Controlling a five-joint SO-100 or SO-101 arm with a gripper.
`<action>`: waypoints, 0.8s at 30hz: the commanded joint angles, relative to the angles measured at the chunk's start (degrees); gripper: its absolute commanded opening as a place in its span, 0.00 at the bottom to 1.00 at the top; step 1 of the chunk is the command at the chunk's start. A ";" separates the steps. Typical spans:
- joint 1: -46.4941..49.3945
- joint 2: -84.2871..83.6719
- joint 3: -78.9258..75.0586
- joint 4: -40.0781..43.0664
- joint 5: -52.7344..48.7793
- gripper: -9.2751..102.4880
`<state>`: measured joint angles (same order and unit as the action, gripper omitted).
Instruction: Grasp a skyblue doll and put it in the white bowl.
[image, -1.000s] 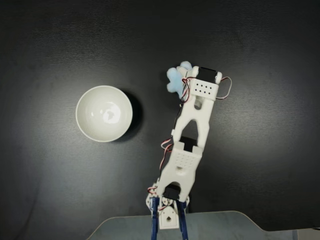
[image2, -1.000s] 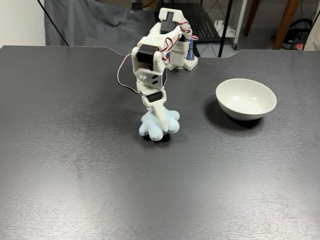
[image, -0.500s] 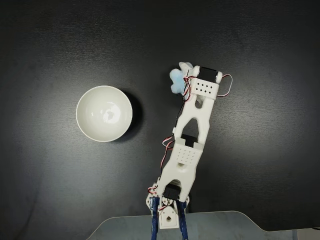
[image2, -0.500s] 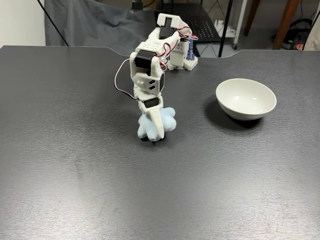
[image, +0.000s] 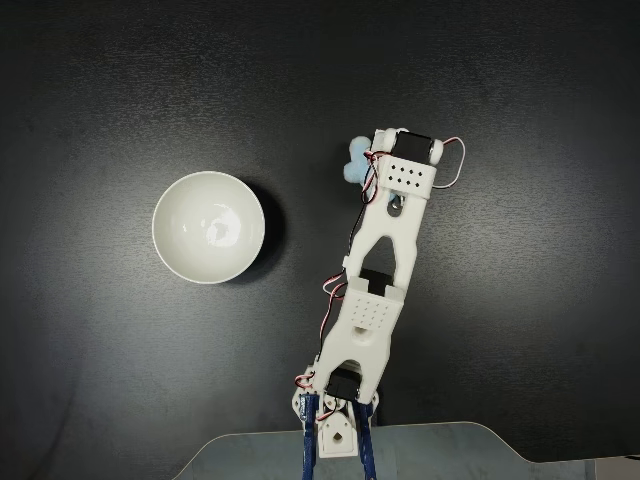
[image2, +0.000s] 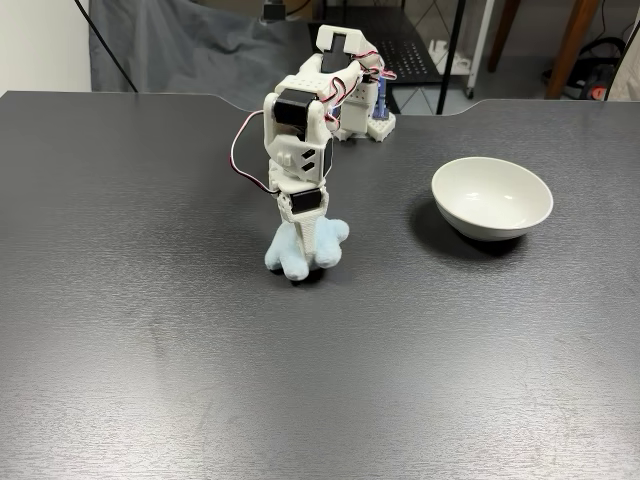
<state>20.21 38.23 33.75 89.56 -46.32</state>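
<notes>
Fixed views: gripper (image2: 305, 262) jaws pinch the skyblue doll (image2: 284, 250) on the table (image2: 150, 350). White bowl (image2: 491, 196) sits at the doll's 3 o'clock, well apart.

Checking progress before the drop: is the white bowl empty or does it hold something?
Empty: the white bowl shows a bare interior; the skyblue doll sits apart, under the gripper.

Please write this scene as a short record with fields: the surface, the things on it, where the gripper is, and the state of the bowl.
surface: dark table
doll: skyblue doll, at the gripper's tip, low at the table
gripper: gripper points down, fingers around the doll
bowl: white bowl, upright, nothing inside, apart from the doll
top-down fixed view: arm covers most of the doll; bowl to its left
</notes>
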 joint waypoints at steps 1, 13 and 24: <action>1.23 1.41 -0.09 0.53 0.26 0.09; 1.14 23.12 -0.88 1.67 1.49 0.07; 0.44 48.43 0.09 12.22 10.99 0.07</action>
<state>20.74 70.84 34.10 98.53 -37.88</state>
